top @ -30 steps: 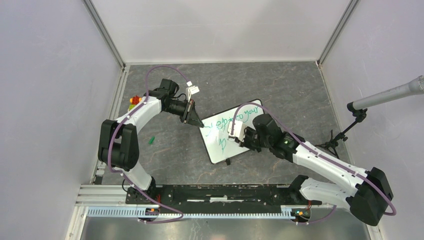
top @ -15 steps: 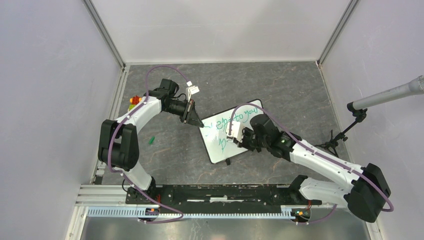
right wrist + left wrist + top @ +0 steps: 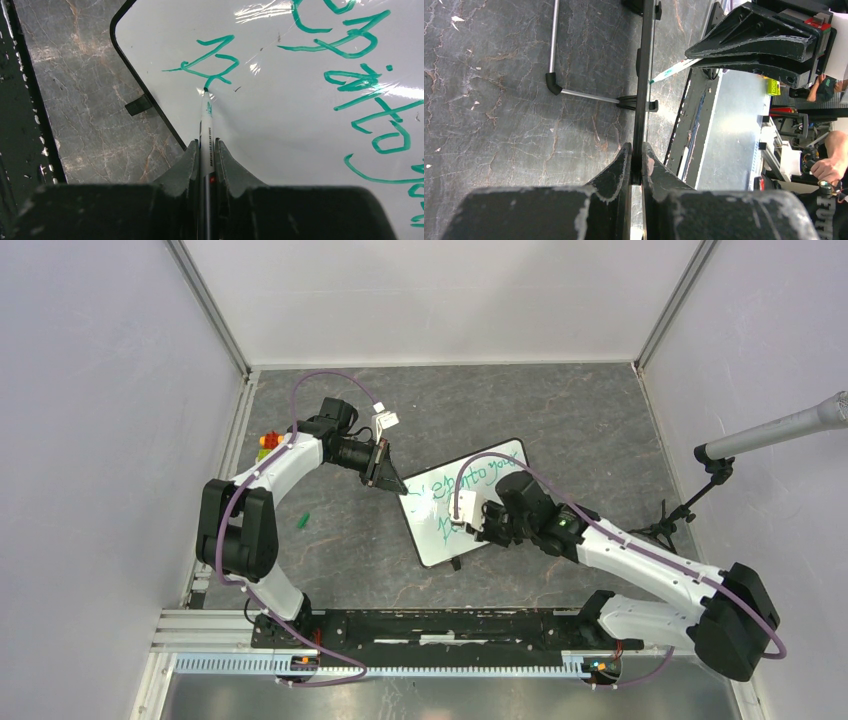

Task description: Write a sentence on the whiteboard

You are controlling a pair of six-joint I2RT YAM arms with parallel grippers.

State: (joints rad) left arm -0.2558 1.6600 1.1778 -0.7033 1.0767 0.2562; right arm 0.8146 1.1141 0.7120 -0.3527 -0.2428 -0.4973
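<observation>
The whiteboard (image 3: 440, 540) lies tilted on the table's middle, white with a thin black frame. My left gripper (image 3: 398, 486) is shut on its upper left edge; in the left wrist view the whiteboard (image 3: 644, 75) is a thin dark strip edge-on between my left gripper's (image 3: 637, 150) jaws. My right gripper (image 3: 458, 518) is shut on a white marker (image 3: 206, 125) whose tip touches the whiteboard (image 3: 280, 130) at the green writing. The sentence (image 3: 360, 85) runs in green across the board, with a second line's first strokes (image 3: 207, 65) at the marker tip.
A small green cap (image 3: 302, 520) lies on the table left of the board. A microphone stand (image 3: 700, 495) is at the right. Red and yellow items (image 3: 268, 441) sit at the left wall. The board's wire stand (image 3: 574, 92) shows under it.
My right gripper has moved left and down along the board with the marker, adding green strokes on the second line. The left arm has not moved.
</observation>
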